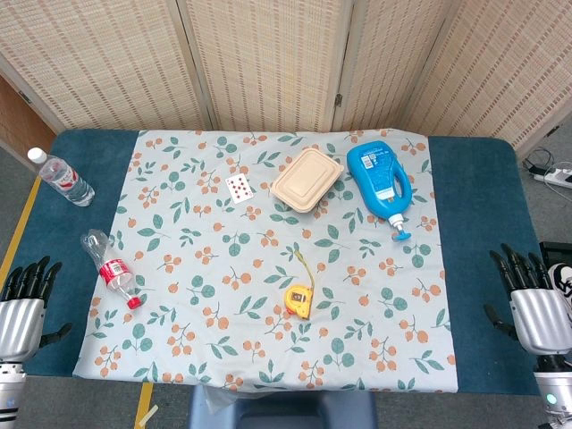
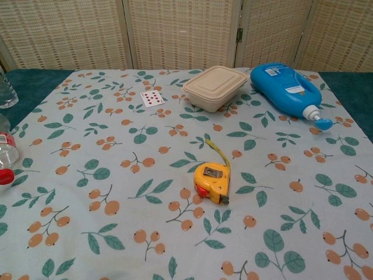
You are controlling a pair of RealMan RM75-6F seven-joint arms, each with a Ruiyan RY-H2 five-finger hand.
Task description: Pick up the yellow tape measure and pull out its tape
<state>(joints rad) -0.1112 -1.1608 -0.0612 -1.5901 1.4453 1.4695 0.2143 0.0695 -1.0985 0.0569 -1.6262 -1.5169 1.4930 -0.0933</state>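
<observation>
From the head view, nothing has really started on this one. The yellow tape measure (image 1: 299, 300) is lying on the floral tablecloth (image 1: 179, 268), a bit toward the near edge and roughly centered, with a short bit of its tape (image 1: 307, 266) trailing out toward the back of the table. Both hands are parked way off at the sides: the left hand (image 1: 24, 308) sits at the near left corner with fingers spread and nothing in them, and the right hand (image 1: 532, 299) does the same at the near right corner. Neither is anywhere close to the tape measure. Other stuff on the table: a beige lunch box (image 1: 307, 180), a blue pump bottle (image 1: 380, 180) lying down, a playing card (image 1: 239, 187), and two water bottles, one on the cloth's left side (image 1: 111, 268) and one off on the blue surface (image 1: 64, 178).

Chest view next: the tape measure (image 2: 213, 181) shows up much closer, resting flat, untouched, with that little length of tape (image 2: 218, 151) curling out behind it. No hands in this frame at all.

So my read is the whole job is still ahead: reach, grab, lift, then pull the tape out with the other hand.
</observation>
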